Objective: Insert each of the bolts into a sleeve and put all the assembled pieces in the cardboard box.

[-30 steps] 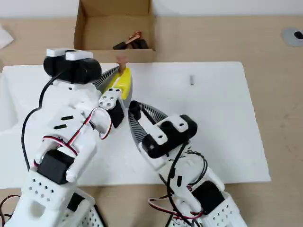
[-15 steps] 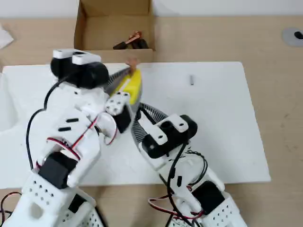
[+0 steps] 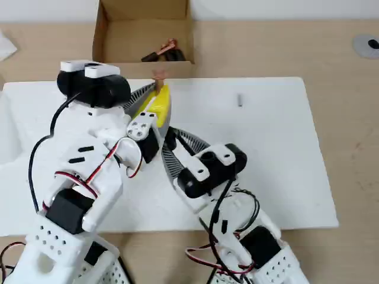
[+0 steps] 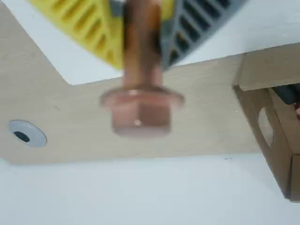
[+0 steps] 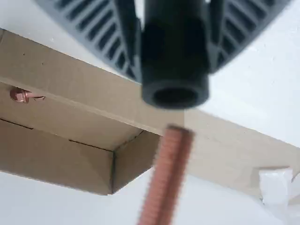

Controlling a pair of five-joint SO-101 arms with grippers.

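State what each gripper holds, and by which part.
The left gripper holds a copper bolt by its shank, head free. The right gripper holds a black sleeve by its sides, open end free.

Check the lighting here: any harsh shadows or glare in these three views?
High view: even light, only soft shadows on the white sheet, no glare. Left wrist view: faint sheen on the bolt in the left pincer. Right wrist view: the black sleeve in the right pincer reads dark, bore shadowed.
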